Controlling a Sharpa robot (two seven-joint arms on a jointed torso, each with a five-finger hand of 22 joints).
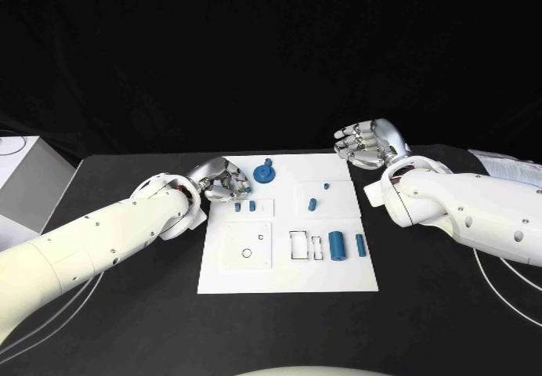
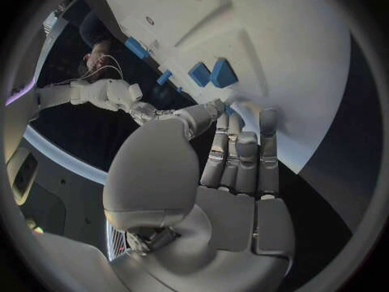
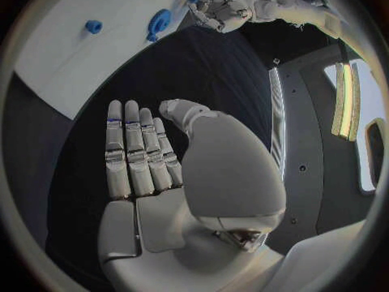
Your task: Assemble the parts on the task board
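Okay, head view: white task board (image 1: 288, 270) sits mid-frame on the black table (image 1: 135, 329). Left hand (image 1: 222, 182) hangs over the board's upper left corner, a small blue peg at its fingertips. Right hand (image 1: 370, 144) is just off the board's upper right corner, above the table, holding nothing. Blue parts on the board: a round knobbed part (image 1: 265, 172) near the top edge just right of the left hand, two small pegs (image 1: 245, 207) below that hand, a short peg (image 1: 313, 204) at centre, a block (image 1: 339, 245) and a long pin (image 1: 360, 244) lower right. Left wrist view: left hand (image 2: 235, 175) partly closed, fingers side by side, tips at the board's edge close to two blue blocks (image 2: 212, 73), holding a small blue peg. Right wrist view: right hand (image 3: 154, 169) flat and empty, fingers straight together over the dark table, board (image 3: 73, 52) well apart in the upper left with the round blue part (image 3: 159, 22) on it.
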